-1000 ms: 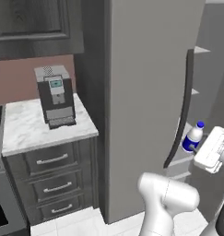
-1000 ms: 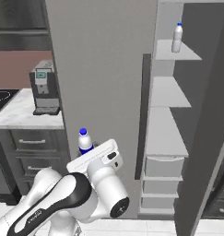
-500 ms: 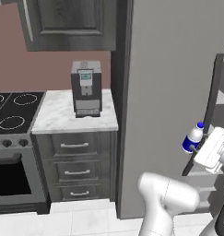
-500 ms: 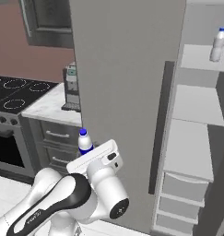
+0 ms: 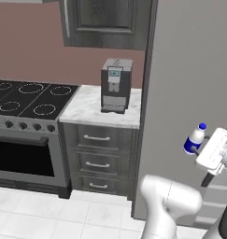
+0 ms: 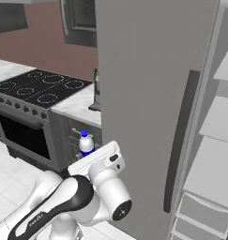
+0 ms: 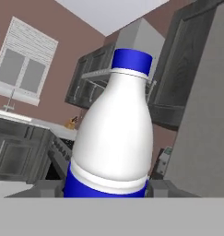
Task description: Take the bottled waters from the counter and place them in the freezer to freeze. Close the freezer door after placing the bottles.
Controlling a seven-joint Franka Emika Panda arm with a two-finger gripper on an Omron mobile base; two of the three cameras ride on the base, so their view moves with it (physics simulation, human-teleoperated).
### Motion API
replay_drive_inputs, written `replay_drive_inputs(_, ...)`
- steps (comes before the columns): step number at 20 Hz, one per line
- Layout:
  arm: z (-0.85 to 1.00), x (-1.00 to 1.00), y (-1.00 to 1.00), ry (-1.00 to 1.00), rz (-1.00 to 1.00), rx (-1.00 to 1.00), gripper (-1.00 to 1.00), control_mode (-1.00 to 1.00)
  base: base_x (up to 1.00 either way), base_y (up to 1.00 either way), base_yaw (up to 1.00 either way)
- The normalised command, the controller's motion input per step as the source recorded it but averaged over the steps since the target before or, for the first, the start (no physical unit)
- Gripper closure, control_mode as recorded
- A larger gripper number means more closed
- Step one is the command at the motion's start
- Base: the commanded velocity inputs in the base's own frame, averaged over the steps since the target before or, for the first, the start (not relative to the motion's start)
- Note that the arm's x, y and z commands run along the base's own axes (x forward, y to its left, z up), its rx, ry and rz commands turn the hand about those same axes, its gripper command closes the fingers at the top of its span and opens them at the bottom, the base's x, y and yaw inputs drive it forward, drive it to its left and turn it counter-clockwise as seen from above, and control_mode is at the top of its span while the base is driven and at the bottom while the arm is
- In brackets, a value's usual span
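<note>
- The bottle [image 5: 195, 138] with the dark blue band sits upright in my gripper [image 5: 202, 148], jaws closed on its lower body, blue cap up; the hand view confirms the hold.
- My base has swung over the last second: the stove [image 5: 28, 99] and counter [image 5: 98, 108] slid into frame, while the freezer's [image 6: 153, 93] open shelves [image 6: 214, 159] drifted to the right edge.
- I judge I'm mid-carry, turned away from the shelves.

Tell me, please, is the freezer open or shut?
Open: the right base view shows its white shelves exposed beside the grey door.
</note>
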Motion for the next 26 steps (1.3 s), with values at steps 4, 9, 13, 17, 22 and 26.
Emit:
replay_drive_inputs(4, 0.0, 0.0, 0.0, 0.0, 0.0, 0.0, 1.0, 1.0, 0.0, -0.26, 0.08)
replay_drive_inputs(9, 0.0, 0.0, 0.0, 0.0, 0.0, 0.0, 1.0, 1.0, 0.0, -0.38, -0.06)
replay_drive_inputs(13, 0.0, 0.0, 0.0, 0.0, 0.0, 0.0, 1.0, 1.0, 0.0, -0.36, -0.07)
replay_drive_inputs(17, 0.0, 0.0, 0.0, 0.0, 0.0, 0.0, 1.0, 1.0, 0.0, -0.29, -0.08)
replay_drive_inputs(22, 0.0, 0.0, 0.0, 0.0, 0.0, 0.0, 1.0, 1.0, 0.06, -0.37, -0.11)
replay_drive_inputs(26, 0.0, 0.0, 0.0, 0.0, 0.0, 0.0, 1.0, 1.0, 0.09, -0.48, -0.12)
